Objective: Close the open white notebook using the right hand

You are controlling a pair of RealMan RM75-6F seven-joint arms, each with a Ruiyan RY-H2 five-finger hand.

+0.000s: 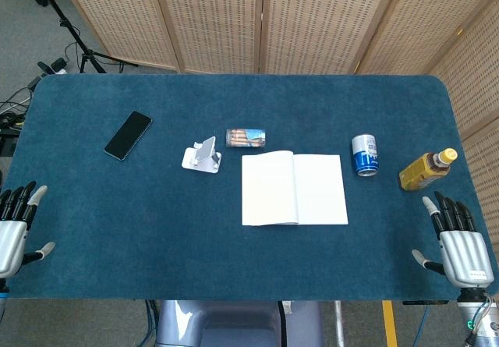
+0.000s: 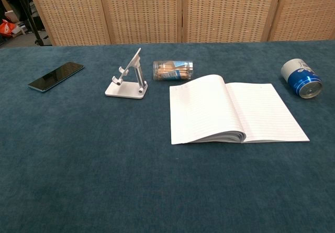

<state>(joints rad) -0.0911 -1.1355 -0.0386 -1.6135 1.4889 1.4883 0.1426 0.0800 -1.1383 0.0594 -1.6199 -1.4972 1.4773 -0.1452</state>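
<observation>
1. The white notebook (image 1: pixel 294 189) lies open and flat at the middle of the blue counter (image 1: pixel 156 238), spine running away from the robot, so either page could be folded over.
2. The right hand (image 1: pixel 456 242) hovers above the near right edge, fingers spread, holding nothing; the left hand (image 1: pixel 15 222) mirrors it, also empty.
3. A blue can (image 1: pixel 364 155) and a bottle (image 1: pixel 426 169) lie between the right hand and the notebook's far right corner and could be knocked.
4. A phone stand (image 1: pixel 203 157), a clear jar (image 1: pixel 245 137) and a phone (image 1: pixel 129 135) sit left, out of the way.
</observation>
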